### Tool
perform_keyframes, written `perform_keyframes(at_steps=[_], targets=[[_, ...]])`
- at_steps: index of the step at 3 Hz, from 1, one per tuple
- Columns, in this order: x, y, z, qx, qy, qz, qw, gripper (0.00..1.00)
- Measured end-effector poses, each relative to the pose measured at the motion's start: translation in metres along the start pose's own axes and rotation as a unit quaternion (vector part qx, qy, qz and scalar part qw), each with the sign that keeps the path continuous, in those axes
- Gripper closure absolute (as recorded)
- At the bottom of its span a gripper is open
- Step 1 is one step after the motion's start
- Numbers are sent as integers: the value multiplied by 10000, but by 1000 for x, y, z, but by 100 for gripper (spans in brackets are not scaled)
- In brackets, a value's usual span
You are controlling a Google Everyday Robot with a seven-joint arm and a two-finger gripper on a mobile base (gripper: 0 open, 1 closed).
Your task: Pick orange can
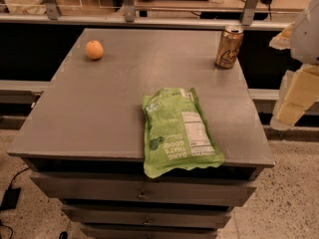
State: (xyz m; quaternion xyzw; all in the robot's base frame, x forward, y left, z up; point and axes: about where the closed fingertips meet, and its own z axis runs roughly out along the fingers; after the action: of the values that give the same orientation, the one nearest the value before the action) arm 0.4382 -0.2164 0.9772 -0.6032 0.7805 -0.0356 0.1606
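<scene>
The orange can (229, 47) stands upright at the far right corner of the grey cabinet top (99, 103). It has a tan-gold body with dark script lettering and a silver rim. My gripper (294, 96) is at the right edge of the view, off the cabinet's right side, to the right of the can and nearer the camera. It is apart from the can and touches nothing on the top.
A small round orange fruit (94, 50) sits at the far left of the top. A green snack bag (178, 131) lies flat at the front, overhanging the front edge. Drawers (144, 193) are below. A rail and shelf (149, 19) run behind the cabinet.
</scene>
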Motion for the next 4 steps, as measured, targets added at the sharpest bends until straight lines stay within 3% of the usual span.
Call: perform_keyframes(at_steps=[1, 2, 3, 4], targets=[[1, -3, -1, 32, -29, 26, 10000, 0], [9, -28, -9, 243, -238, 213, 9992, 0], [13, -101, -15, 838, -436, 427, 9946, 0], [8, -157, -31, 1461, -541, 553, 9862, 0]])
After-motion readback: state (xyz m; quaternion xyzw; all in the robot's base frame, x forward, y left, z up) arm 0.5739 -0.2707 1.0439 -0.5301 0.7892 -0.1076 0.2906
